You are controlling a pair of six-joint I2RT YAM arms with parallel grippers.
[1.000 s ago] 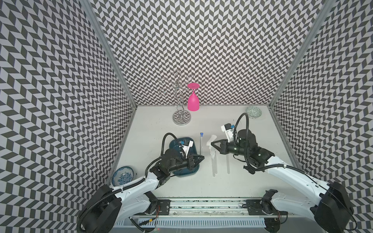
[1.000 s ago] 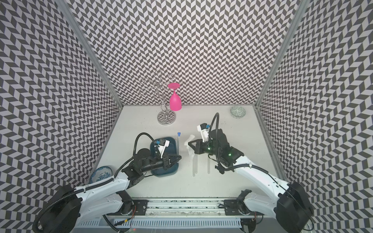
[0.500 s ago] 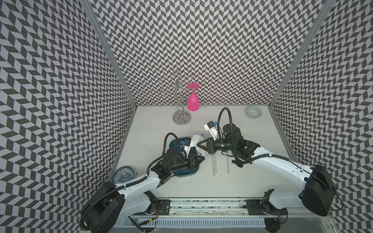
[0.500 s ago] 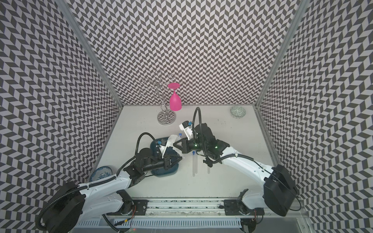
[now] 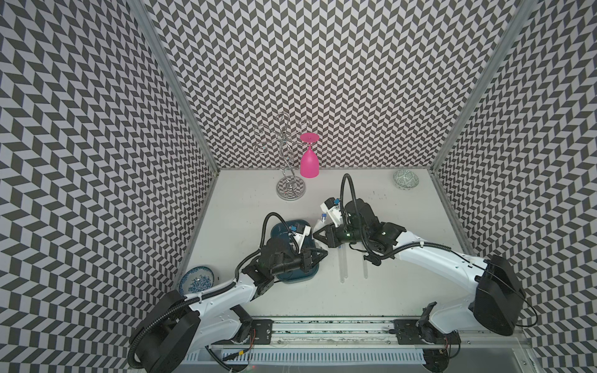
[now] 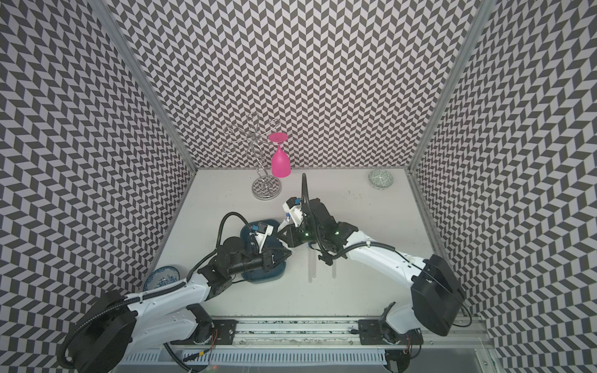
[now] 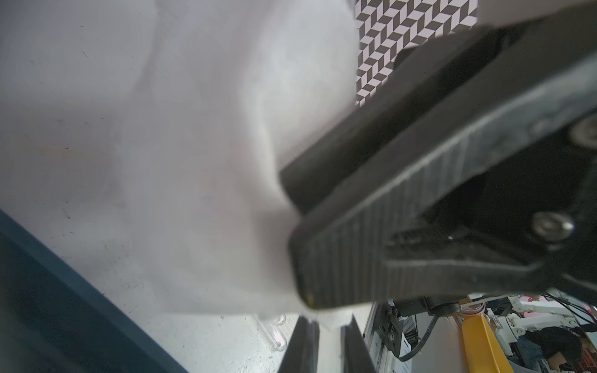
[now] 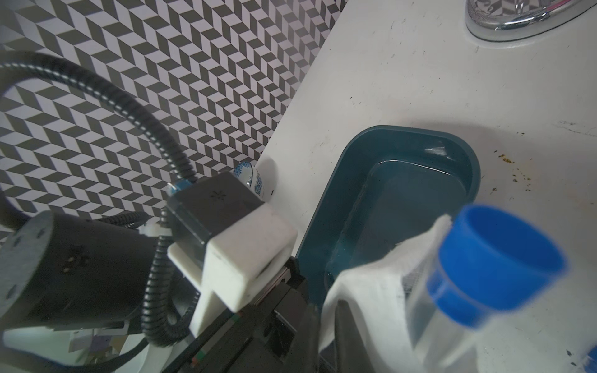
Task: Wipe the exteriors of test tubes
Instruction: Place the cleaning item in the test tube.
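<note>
The white table (image 5: 420, 200) is flat, matt and lightly scuffed. Just behind the left gripper (image 5: 321, 255) sits the teal plastic tray (image 8: 323, 206), a rounded rectangle with glossy walls. It holds no tubes and seems to carry a film of water.

The right gripper (image 5: 319, 240), almost tip to tip with the left one, is clamped on the soft, crumpled white tissue (image 7: 193, 161). Its ribbed black fingers (image 7: 403, 232) press the tissue round the capped tube (image 8: 429, 316). The left gripper's jaws are drawn together at that tube's low end, apparently pinching it, though the tissue hides the contact.

The tube is thin, clear and smooth. It tilts up past the right gripper and ends in a small blue plastic cap (image 8: 497, 261).

Under the right wrist the other tubes (image 5: 365, 268) lie parallel on the table, three by my count, two of them touching.

With the tray empty, those are probably wiped already, though nothing confirms it. This one appears to be the last, and it has yet to be rubbed along its length and laid down.
</note>
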